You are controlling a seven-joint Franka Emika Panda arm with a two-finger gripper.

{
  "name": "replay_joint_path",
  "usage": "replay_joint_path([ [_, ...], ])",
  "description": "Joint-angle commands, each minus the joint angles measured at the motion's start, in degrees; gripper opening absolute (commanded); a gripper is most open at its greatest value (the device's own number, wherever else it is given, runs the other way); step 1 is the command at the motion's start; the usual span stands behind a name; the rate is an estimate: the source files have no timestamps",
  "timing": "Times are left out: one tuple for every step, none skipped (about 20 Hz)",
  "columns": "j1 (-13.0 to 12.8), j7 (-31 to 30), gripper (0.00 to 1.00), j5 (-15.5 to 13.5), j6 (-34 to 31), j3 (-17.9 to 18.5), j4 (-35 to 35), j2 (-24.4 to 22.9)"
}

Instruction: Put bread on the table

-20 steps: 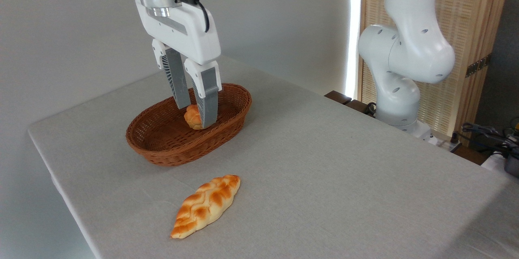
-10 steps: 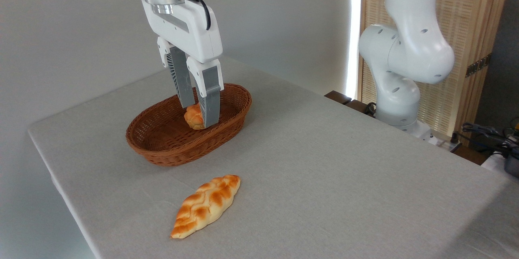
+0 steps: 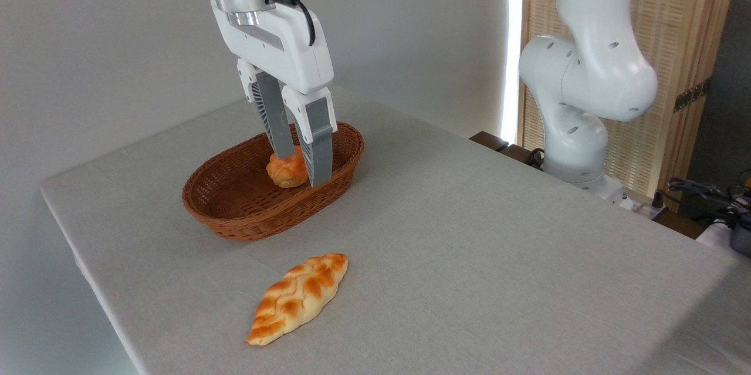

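The braided bread (image 3: pixel 298 297), golden-orange with pointed ends, lies flat on the grey cloth table (image 3: pixel 469 246), in front of the basket and apart from it. My gripper (image 3: pixel 302 169) hangs above the right half of the brown wicker basket (image 3: pixel 234 210), fingers pointing down. Its jaws stand wide open and hold nothing. A small round orange-brown bun (image 3: pixel 284 171) rests in the basket just left of the near finger (image 3: pixel 320 152), which covers the bun's right edge.
The white arm base (image 3: pixel 578 128) stands off the table's far right edge, in front of a wooden slatted screen. Cables and gear lie at the far right. A pale wall runs behind the table's left side.
The gripper has moved to the right over the basket. The bun and the braided bread have stayed where they were.
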Motion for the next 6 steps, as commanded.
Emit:
replay_joint_path([
  [-0.1,-0.9,1.0,0.9,-0.9,0.5,-0.4,-0.6],
  [-0.1,-0.9,1.0,0.9,-0.9,0.5,-0.4,-0.7],
  [-0.1,-0.8,1.0,0.7,-0.9,0.6,-0.4,-0.6],
  [-0.1,-0.9,1.0,0.7,-0.8,0.6,-0.3,-0.6],
  [0.0,-1.0,1.0,0.4,-0.8,0.6,-0.3,-0.6],
  [0.0,-1.4,1.0,0.3,-0.7,0.6,-0.3,-0.6],
])
